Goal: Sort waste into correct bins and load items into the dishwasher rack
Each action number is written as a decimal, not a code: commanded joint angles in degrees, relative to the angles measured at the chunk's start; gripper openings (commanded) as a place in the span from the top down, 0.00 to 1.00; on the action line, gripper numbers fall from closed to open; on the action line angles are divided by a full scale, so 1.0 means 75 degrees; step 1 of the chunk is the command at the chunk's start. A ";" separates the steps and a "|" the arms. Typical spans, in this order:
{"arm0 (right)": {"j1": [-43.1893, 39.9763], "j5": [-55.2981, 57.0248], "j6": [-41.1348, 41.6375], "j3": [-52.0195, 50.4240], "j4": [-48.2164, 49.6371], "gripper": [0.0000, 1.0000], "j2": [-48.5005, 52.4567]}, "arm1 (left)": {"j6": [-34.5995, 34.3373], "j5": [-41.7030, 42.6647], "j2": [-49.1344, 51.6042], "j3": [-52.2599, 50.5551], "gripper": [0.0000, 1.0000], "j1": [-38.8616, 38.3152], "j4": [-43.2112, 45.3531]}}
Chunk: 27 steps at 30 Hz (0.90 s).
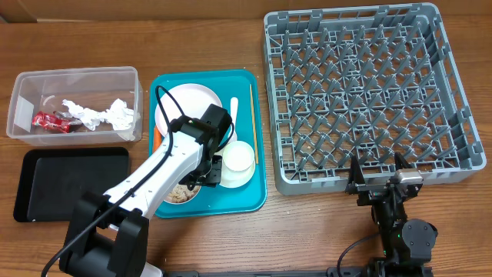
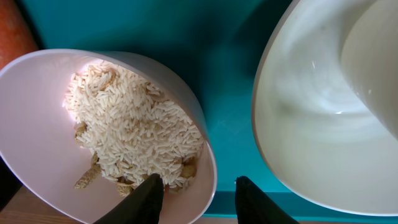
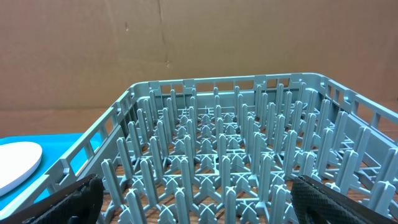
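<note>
One small pink bowl (image 2: 31, 112) of rice (image 2: 130, 124) and beige scraps (image 2: 87, 177) sits in the near left corner of the teal tray (image 2: 230, 81). The left gripper (image 2: 198, 190) straddles its rim with its fingers (image 2: 149, 199) apart, one inside and one outside, and a gap shows on both sides. A white bowl (image 2: 323, 112) stands just right of it, and a carrot (image 2: 15, 31) lies at the tray's left edge. Right of the tray is the grey rack (image 1: 361, 92), where the right gripper (image 1: 382, 181) is spread wide and empty at the near side. Left of the tray, a clear tub (image 1: 77, 71) holds tissues (image 1: 104, 115) and a red wrapper (image 1: 50, 121).
</note>
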 commanded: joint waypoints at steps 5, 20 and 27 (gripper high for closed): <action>-0.0055 0.0041 0.0035 -0.0082 0.0047 0.00 -0.0082 | 0.0114 -0.0093 -0.0149 -0.0449 0.60 -0.0035 0.0335; -0.0055 0.0041 0.0035 -0.0082 0.0047 0.00 -0.0082 | 0.0108 -0.0061 -0.0149 -0.0822 0.64 -0.0035 0.0828; -0.0055 0.0041 0.0035 -0.0082 0.0047 0.00 -0.0082 | 0.0108 -0.0015 -0.0149 -0.0836 0.70 -0.0035 0.0842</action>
